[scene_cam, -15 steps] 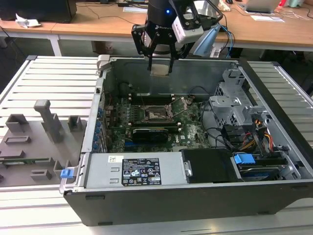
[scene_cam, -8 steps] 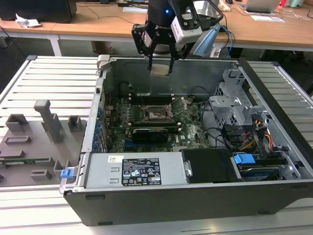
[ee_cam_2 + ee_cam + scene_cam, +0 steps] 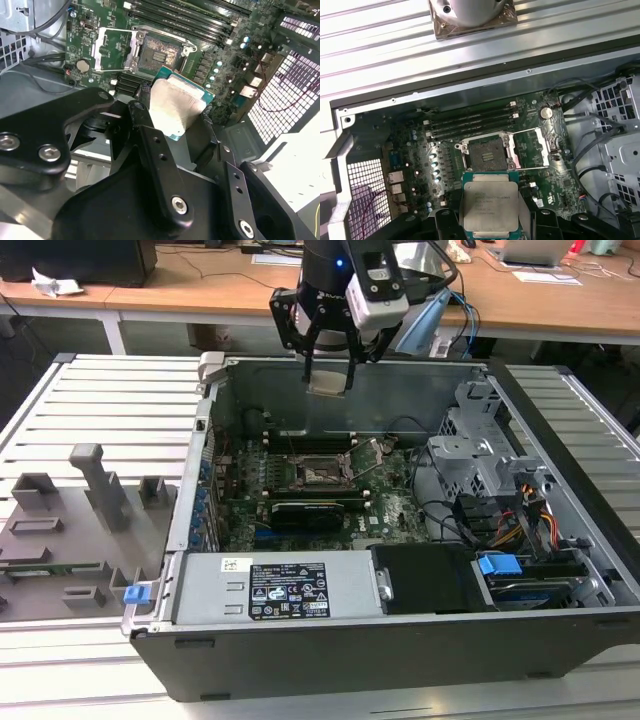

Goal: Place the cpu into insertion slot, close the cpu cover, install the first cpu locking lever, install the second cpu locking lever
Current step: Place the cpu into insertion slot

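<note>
My gripper [image 3: 330,368] hangs above the open computer case, shut on the cpu [image 3: 329,384], a small square chip with a silvery top. Both wrist views show the cpu [image 3: 175,107] [image 3: 489,205] pinched between the black fingers [image 3: 141,112], level and well clear of the board. Beneath it on the green motherboard [image 3: 395,510] lies the insertion slot [image 3: 322,473] [image 3: 156,52] [image 3: 487,156], bare and open. The cpu cover [image 3: 114,50] [image 3: 536,147] is swung back and lies beside the slot.
Memory slots [image 3: 470,120] run along one side of the slot, and a long black expansion card [image 3: 310,512] lies on the other. The power supply [image 3: 270,590], drive cage [image 3: 480,440] and cables [image 3: 520,525] crowd the case. A grey fixture tray [image 3: 70,530] sits at the exterior view's left.
</note>
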Tool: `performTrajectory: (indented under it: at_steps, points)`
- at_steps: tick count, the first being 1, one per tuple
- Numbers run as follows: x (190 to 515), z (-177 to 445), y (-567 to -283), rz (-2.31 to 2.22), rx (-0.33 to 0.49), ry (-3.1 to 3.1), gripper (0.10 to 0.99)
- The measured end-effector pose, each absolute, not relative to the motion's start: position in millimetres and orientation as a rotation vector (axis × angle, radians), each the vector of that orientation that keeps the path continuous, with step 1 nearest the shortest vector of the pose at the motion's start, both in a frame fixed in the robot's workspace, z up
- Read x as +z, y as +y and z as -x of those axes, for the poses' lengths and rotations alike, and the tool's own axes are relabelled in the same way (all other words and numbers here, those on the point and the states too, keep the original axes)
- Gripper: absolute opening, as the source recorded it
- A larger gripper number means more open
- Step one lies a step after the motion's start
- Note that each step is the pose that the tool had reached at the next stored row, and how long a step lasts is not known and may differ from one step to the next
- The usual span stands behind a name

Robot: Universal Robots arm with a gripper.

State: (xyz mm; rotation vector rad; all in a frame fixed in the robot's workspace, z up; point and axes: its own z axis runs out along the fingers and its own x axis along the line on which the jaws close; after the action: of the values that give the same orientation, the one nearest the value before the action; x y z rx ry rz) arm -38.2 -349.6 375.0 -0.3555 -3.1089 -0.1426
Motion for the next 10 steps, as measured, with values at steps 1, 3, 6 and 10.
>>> performTrajectory:
  at_steps: [1,3,6,10]
  points:
    - [375.0,38.2,-349.6,0.361,-0.143,-3.108,0.529]
    - [375.0,38.2,-349.6,0.373,-0.143,-3.107,0.529]
    - [375.0,38.2,-349.6,0.395,-0.143,-3.105,0.529]
    - [374.9,38.2,-349.6,0.436,-0.143,-3.101,0.529]
